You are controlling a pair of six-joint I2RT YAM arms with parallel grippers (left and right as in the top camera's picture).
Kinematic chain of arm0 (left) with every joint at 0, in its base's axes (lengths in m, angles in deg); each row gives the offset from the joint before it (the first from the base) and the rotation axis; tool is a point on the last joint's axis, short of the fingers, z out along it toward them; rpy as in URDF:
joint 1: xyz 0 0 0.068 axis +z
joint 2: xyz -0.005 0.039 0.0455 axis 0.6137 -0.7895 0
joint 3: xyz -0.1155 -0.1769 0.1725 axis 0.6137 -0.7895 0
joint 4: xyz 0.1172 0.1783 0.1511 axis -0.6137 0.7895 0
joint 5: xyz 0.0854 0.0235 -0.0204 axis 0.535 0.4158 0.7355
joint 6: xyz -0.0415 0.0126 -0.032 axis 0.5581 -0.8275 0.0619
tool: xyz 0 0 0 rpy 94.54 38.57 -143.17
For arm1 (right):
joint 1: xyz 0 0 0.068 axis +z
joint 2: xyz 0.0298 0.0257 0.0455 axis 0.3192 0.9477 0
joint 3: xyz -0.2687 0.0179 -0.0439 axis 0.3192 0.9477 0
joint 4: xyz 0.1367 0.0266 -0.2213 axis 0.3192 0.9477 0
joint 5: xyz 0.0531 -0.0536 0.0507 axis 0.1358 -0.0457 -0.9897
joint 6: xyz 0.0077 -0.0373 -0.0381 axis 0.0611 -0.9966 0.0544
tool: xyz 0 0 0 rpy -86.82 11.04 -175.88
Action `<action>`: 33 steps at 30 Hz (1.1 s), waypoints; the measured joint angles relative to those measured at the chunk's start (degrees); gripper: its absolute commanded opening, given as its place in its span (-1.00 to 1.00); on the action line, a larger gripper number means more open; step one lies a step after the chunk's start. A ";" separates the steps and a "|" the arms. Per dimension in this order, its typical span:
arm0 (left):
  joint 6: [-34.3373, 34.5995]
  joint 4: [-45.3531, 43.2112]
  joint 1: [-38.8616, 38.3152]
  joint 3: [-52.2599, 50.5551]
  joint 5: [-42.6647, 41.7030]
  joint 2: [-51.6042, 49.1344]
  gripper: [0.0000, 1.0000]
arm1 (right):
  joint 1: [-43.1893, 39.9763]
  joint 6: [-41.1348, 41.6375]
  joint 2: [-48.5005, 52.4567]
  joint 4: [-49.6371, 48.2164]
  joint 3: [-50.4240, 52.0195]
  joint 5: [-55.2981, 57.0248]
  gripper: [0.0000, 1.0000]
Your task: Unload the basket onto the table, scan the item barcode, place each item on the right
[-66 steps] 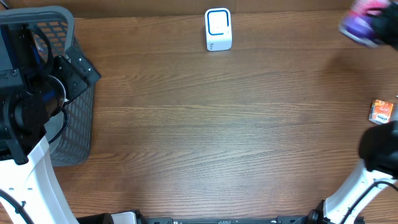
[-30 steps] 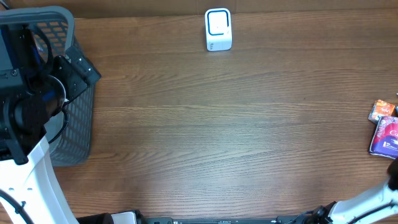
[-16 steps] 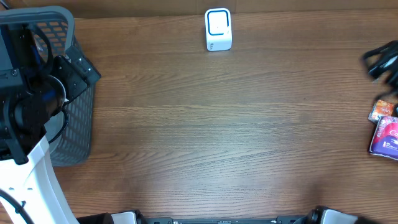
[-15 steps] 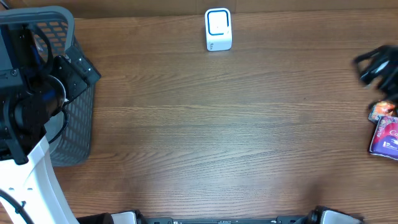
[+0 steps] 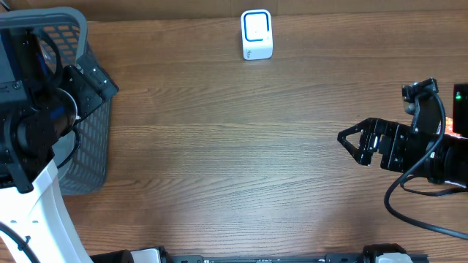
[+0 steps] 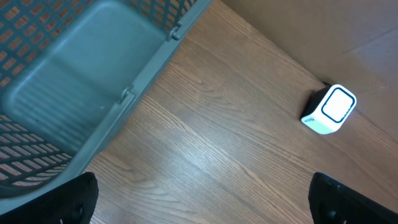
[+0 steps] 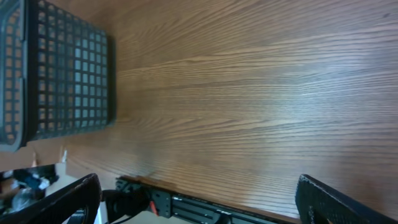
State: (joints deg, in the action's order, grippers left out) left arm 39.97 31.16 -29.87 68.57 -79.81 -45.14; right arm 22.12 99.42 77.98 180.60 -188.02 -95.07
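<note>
The white barcode scanner (image 5: 257, 34) with a blue-ringed window stands at the table's far edge; in the left wrist view the scanner (image 6: 329, 109) is at the right. No item to scan shows in full in any view. My right gripper (image 5: 355, 142) reaches in from the right edge and points left over bare wood, open and empty. In its own view the right gripper (image 7: 199, 202) has its jaws spread wide above the table's front edge. My left gripper (image 6: 205, 205) hangs open beside the basket, with nothing between its fingers.
A grey mesh basket (image 5: 82, 139) stands at the far left, partly under my left arm; its wall (image 7: 62, 74) shows in the right wrist view. A sliver of orange (image 5: 461, 134) peeks out behind the right arm at the right edge.
The right arm has swung in from the right edge and now covers the purple pack and the orange box that lay there. The left arm has not moved.
</note>
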 measured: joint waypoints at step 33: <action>0.00 -0.02 0.00 0.00 0.00 -0.04 1.00 | 2.95 -7.15 -31.78 -32.46 36.76 9.35 1.00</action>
State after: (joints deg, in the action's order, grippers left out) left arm 39.97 31.14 -29.87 68.57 -79.81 -45.19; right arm 25.07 92.27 46.20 148.14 -151.25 -85.72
